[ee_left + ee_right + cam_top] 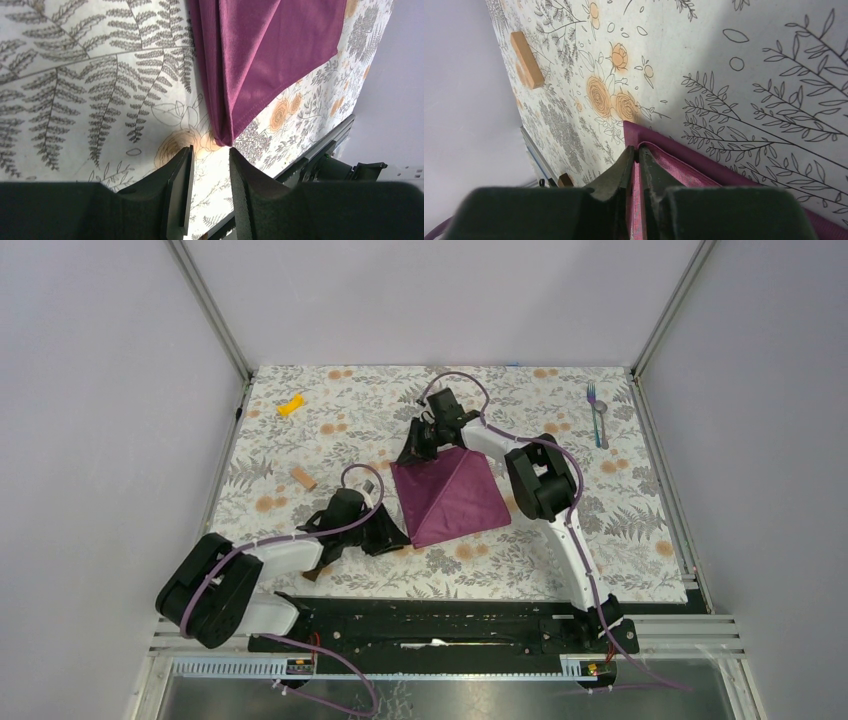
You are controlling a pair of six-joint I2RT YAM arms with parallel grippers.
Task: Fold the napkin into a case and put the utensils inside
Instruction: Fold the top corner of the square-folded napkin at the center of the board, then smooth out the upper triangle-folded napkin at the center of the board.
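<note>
Now right end effector (635,149) tight on a corner of the napkin (450,495), left end effector (211,150) released just beside it.

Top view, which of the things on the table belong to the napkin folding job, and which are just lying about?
Job:
- napkin, partly folded
- utensils, fork and spoon, far right

Lying about:
- yellow piece, far left
- brown block, left of the napkin
- second brown piece, near the front edge
</note>
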